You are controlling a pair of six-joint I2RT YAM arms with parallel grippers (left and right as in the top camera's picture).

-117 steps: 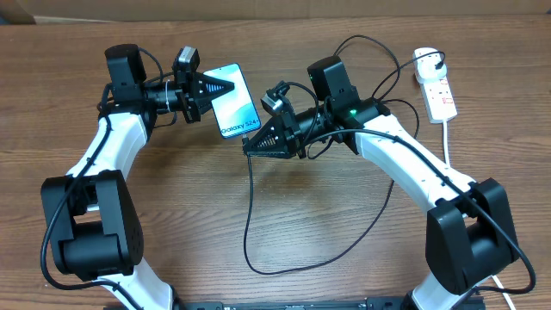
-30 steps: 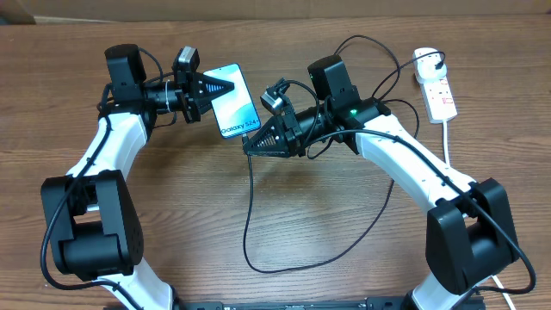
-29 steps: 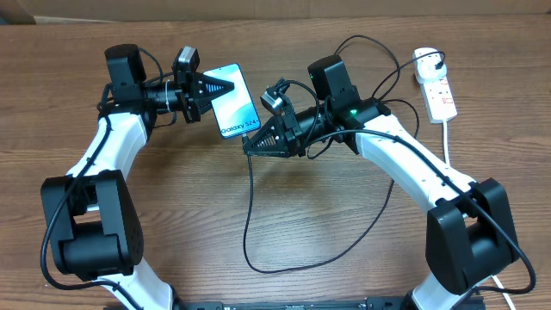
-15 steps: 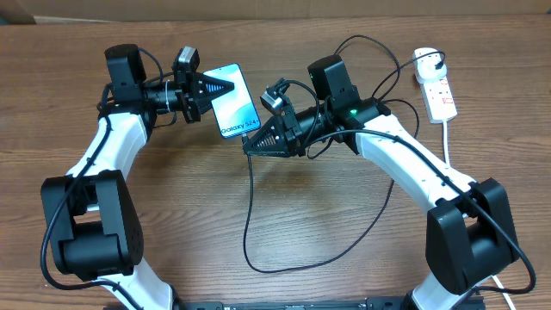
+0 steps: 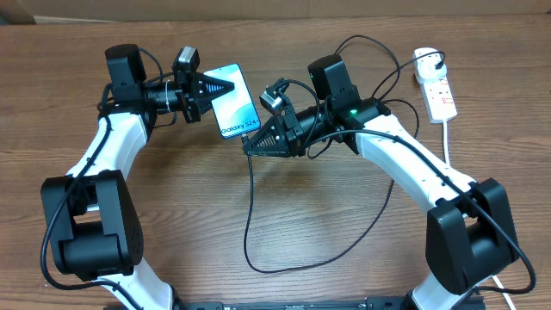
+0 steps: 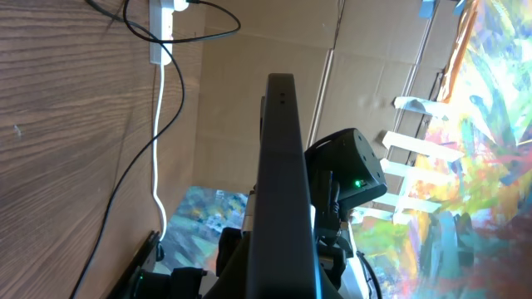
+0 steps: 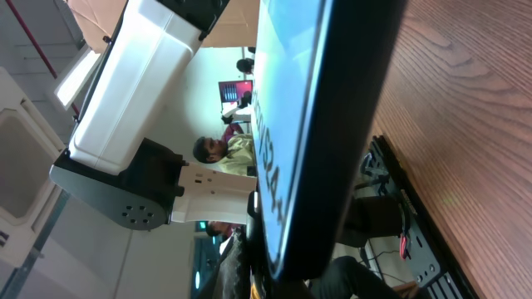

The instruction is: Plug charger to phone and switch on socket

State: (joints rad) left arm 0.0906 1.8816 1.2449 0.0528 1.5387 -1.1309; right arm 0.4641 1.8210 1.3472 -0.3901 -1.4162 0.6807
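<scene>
My left gripper is shut on the phone, holding it raised with its blue-white screen tilted up. In the left wrist view the phone shows edge-on between the fingers. My right gripper is shut on the connector end of the charger and sits right at the phone's lower edge; whether the tip is in the port is hidden. From there the thin black cable hangs in a loop to the table. The phone's edge fills the right wrist view. The socket lies at the far right with a white plug in it.
The socket's thick white cord runs toward the front past the right arm. The black cable loop lies on the wood between the two arm bases. In the left wrist view the white socket and its cord lie at the left.
</scene>
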